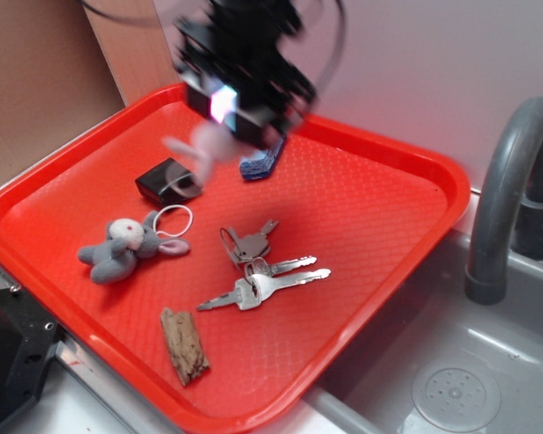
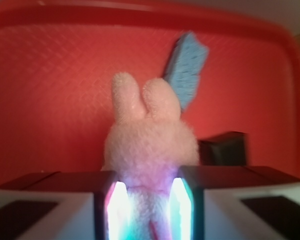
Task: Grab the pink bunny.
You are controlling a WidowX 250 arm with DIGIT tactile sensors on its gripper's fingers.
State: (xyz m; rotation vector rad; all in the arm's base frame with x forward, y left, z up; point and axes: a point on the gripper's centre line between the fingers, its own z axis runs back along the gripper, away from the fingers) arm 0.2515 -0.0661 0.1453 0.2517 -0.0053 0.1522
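My gripper (image 1: 228,122) is shut on the pink bunny (image 1: 208,145) and holds it in the air above the back of the red tray (image 1: 380,163). The exterior view is blurred with motion there. In the wrist view the pink bunny (image 2: 150,140) fills the middle, ears pointing away, its body pinched between my two glowing pads (image 2: 117,205) at my gripper (image 2: 149,205).
On the tray lie a grey plush bunny with a white cord loop (image 1: 122,246), a black box (image 1: 167,179), a blue sponge-like piece (image 1: 261,163), a bunch of keys (image 1: 258,267) and a brown bark-like piece (image 1: 185,345). A grey sink and faucet (image 1: 511,190) stand to the right.
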